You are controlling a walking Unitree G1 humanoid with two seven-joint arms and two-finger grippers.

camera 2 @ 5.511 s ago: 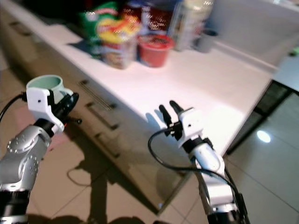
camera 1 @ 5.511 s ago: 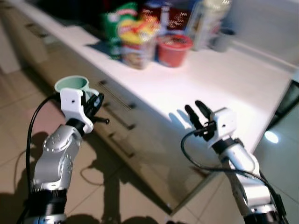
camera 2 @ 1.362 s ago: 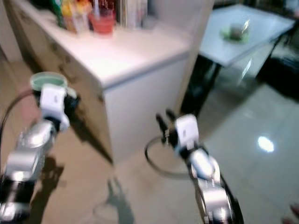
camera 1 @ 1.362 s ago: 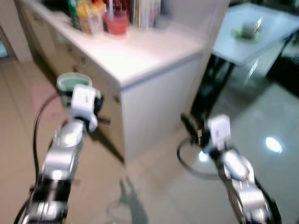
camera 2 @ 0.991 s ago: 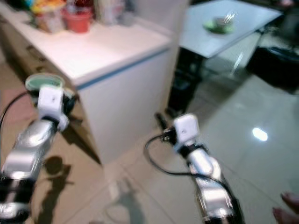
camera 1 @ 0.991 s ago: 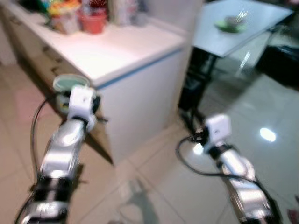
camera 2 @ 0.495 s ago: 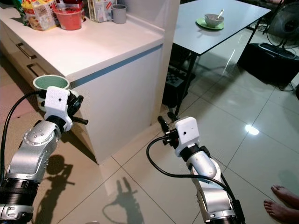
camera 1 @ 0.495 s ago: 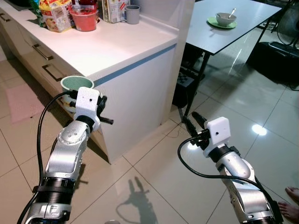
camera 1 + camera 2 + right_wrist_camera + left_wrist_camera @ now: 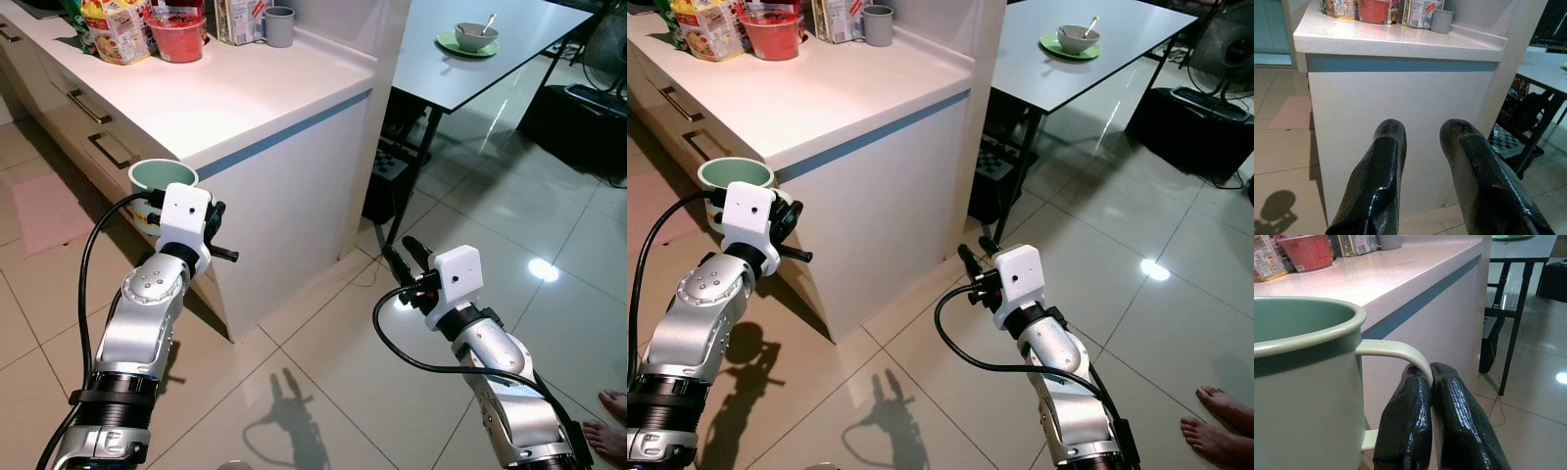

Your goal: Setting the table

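Note:
A pale green mug (image 9: 159, 179) hangs in the air beside the white counter's corner, held upright by its handle. My left gripper (image 9: 1431, 374) is shut on that handle (image 9: 1396, 352). My right gripper (image 9: 400, 253) is open and holds nothing, out over the tiled floor in front of the counter's end. Beyond the counter stands a grey dining table (image 9: 509, 59) with a bowl and spoon on a green plate (image 9: 467, 39).
The white counter (image 9: 235, 98) carries a red tub (image 9: 177, 38), snack packets and a grey cup (image 9: 279, 26) at its far end. A black box (image 9: 588, 122) sits by the table. A person's bare foot (image 9: 1215, 431) shows at the lower right floor.
The view has swung from the counter top round to its end, bringing the dining table into sight. The mug stays in my left gripper; over the last half second almost nothing moves.

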